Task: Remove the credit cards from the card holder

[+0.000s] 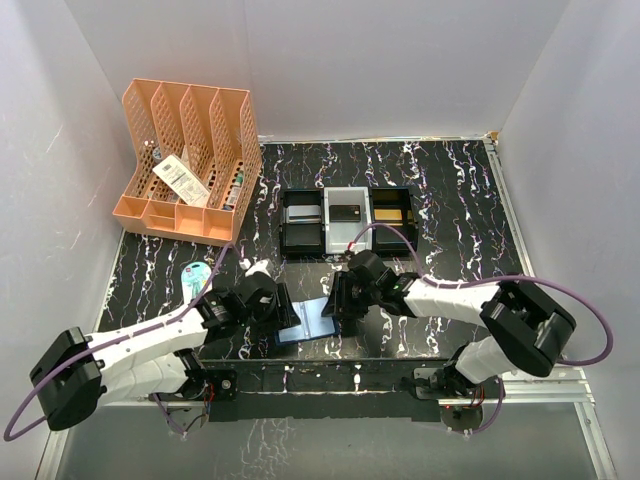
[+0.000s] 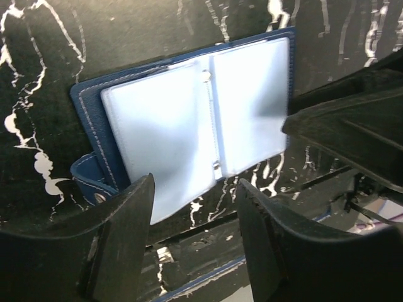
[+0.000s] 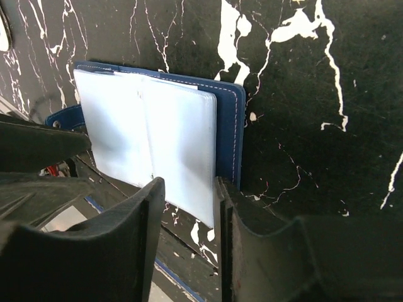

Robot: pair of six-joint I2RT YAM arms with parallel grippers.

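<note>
near the front rail (image 1: 330, 372), the card holder (image 1: 305, 322) lies opened flat on the marbled table (image 1: 450, 190), just inside its near edge. the left gripper (image 1: 280, 312) stands at the holder's 9 o'clock and the right gripper (image 1: 338, 305) at its 3 o'clock, crowding both sides. the left jaws are fairly wide and the right narrower, each straddling an edge of the clear sleeves (image 2: 164, 126) without pinching. bare table runs toward 12 o'clock up to the trays (image 1: 345, 220). an orange file rack (image 1: 190, 150) is at 10 o'clock.
</note>
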